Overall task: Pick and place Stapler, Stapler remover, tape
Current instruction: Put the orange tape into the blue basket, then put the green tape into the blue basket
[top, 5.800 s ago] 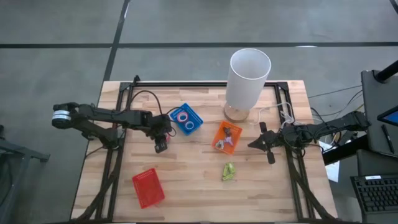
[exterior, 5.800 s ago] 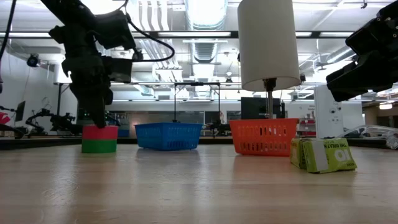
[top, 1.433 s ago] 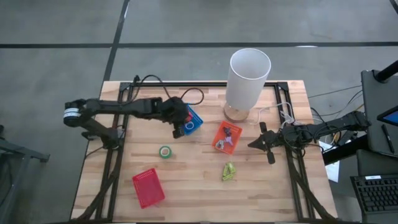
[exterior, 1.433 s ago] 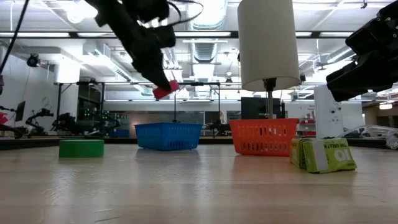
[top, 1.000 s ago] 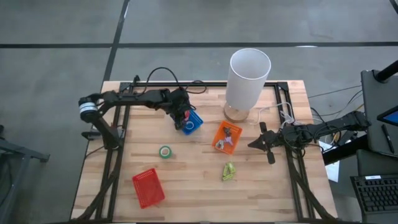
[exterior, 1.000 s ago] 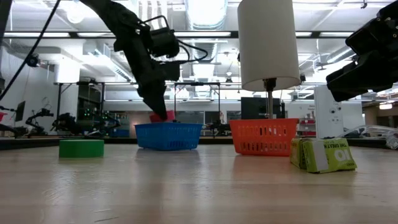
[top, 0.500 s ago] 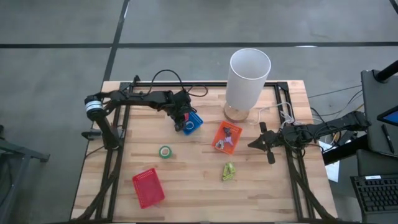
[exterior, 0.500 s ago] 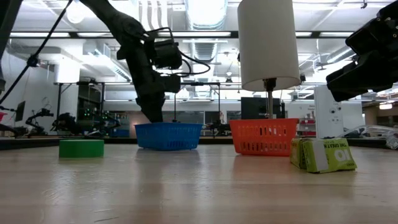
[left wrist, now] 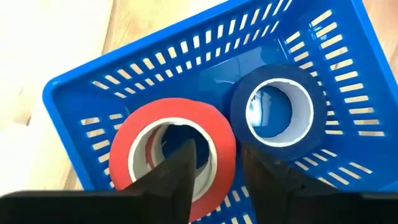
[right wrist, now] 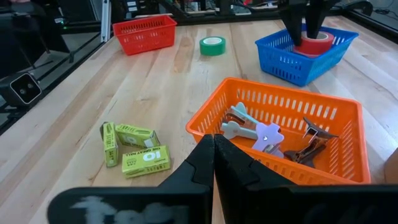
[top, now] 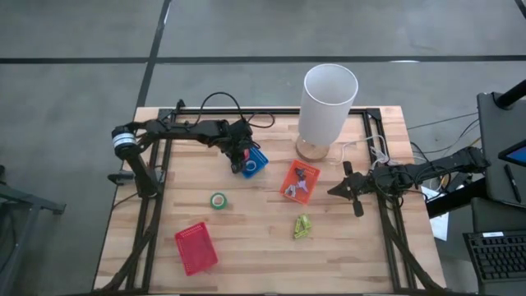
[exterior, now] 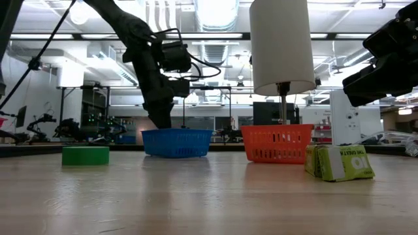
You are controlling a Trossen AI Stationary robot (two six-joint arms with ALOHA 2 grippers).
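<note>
The left gripper (left wrist: 214,168) is down inside the blue basket (top: 257,160), its fingers parted and straddling the wall of the red tape roll (left wrist: 173,152): one finger sits in the roll's open centre, the other outside it, in the narrow gap next to the blue tape roll (left wrist: 278,112). The red roll lies on top of another red roll in the basket, so it looks released rather than gripped, though the wrist view is too close to be sure a fingertip is not touching its rim.

The main risk lies in the lift out. If the inner finger drags on the roll's core, the roll could come up with it, tip against the blue roll, or hop over the basket's low wall. A sideways pull could also slide the light basket across the table. Rising straight up before swinging away should avoid both.

Seen from above, the left arm reaches in from the table's left edge, with the wrist bent down over the basket's left half; the low view shows the forearm dropping steeply into it. The green tape roll (top: 218,201) lies loose on the table in front of the blue basket, towards the red basket (top: 196,247), and is not yet put away.

The right gripper (top: 352,189) is closed on nothing and waits well to the right of the blue basket, just beyond the orange basket (top: 299,181).
</note>
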